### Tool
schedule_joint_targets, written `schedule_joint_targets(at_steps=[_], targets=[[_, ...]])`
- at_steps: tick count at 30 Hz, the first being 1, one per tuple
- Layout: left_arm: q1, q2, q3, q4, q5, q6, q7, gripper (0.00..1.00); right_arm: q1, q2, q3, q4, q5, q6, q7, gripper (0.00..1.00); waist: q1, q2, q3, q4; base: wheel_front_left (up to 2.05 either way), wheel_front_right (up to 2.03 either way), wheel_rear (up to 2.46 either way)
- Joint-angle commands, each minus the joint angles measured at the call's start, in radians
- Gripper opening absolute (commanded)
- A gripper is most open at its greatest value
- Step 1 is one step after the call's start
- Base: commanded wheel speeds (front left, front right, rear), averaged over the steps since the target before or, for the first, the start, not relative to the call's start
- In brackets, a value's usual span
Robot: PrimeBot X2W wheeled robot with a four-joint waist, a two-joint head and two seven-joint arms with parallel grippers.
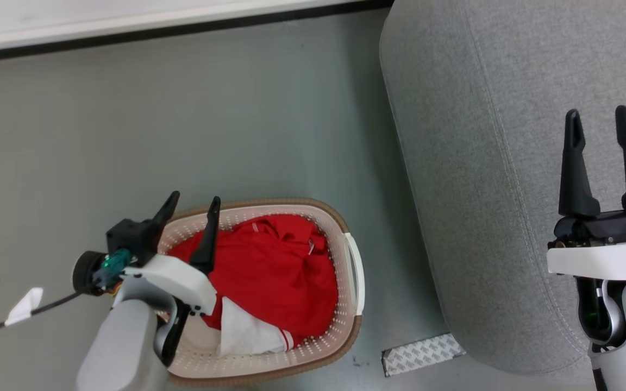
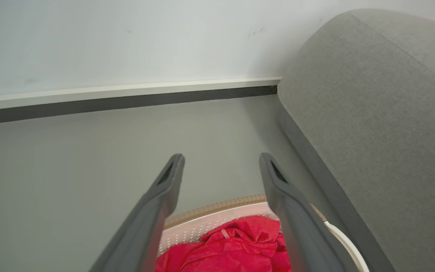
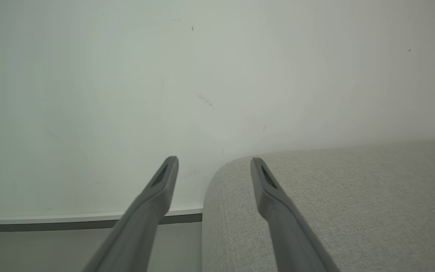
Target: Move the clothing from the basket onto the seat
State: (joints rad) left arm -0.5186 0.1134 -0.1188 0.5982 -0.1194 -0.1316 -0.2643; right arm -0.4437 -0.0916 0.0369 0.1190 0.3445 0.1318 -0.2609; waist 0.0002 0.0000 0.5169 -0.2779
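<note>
1. Now the red clothing [image 1: 275,271] lies heaped in the basket [image 1: 341,320] on the floor [image 1: 182,119], beside the seat [image 1: 481,163].
2. Left hand [image 1: 194,198] hovers over the basket's edge, fingers spread, empty.
3. Right hand [image 1: 598,112] hangs above the seat, likewise spread and empty.

Light: bright, even, diffuse.
Shadows: soft, faint band on the floor [image 1: 237,108] beside the seat [image 1: 481,163].
Focus: head view crisp; fingers [image 2: 157,211] smeared toward the bottom edge of both wrist views.
Distortion: skirting [image 2: 127,99] slightly bowed, left wrist view.
</note>
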Motion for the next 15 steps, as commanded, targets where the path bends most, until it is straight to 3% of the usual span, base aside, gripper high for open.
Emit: schedule_joint_targets(at_steps=[1, 15], targets=[[-0.036, 0.015, -0.022, 0.04, -0.015, 0.001, 0.0, 1.0, -0.012, 0.003, -0.008, -0.015, 0.004, -0.002, -0.002, 1.0, -0.0002, 0.0, 0.032, -0.01, 0.0, 0.0, 0.0], [-0.237, 0.011, -0.195, 0.357, -0.117, 0.001, 0.032, 1.0, -0.053, 0.015, -0.04, -0.076, 0.004, -0.002, -0.002, 1.0, -0.0002, 0.0, 0.158, -0.029, 0.0, 0.0, 0.0]])
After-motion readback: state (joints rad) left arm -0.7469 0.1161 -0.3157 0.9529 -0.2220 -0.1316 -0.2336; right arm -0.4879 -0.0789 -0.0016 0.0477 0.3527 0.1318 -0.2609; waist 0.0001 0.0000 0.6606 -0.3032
